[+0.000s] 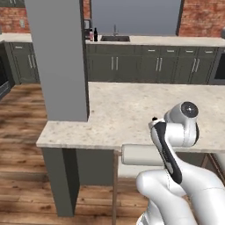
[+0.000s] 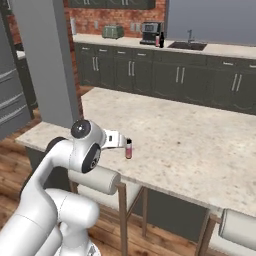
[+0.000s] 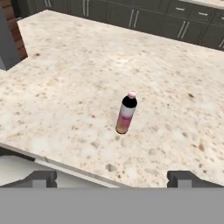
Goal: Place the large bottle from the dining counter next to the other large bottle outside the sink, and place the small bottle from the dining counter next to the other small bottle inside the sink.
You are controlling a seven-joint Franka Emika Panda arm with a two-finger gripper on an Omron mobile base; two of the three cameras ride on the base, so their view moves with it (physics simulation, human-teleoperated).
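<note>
Small bottle (image 3: pixel 126 113) stands upright on the dining counter (image 3: pixel 78 78), at the center of the hand view and just left of center in the right base view, close to the counter's near edge. In the right base view it appears just beside the gripper (image 2: pixel 120 139), apart from it.

The 2 fingertips (image 3: pixel 41 178) sit far apart at the lower corners of the hand view, spread wide, with nothing between them.

Expect a light, rigid, smooth-sided item. It is slim and tall for its base, so a sideways nudge will likely tip it. Take hold at mid-body, below the dark band under the cap, with the fingers level on opposite sides. Avoid the narrow cap.

At the upper left of the left base view, 2 tall bottles, 1 black (image 1: pixel 95 35) and 1 pink (image 1: pixel 91 35), stand side by side just left of the sink (image 1: pixel 115 38). You should judge the large-bottle step done; the small bottle remains.
</note>
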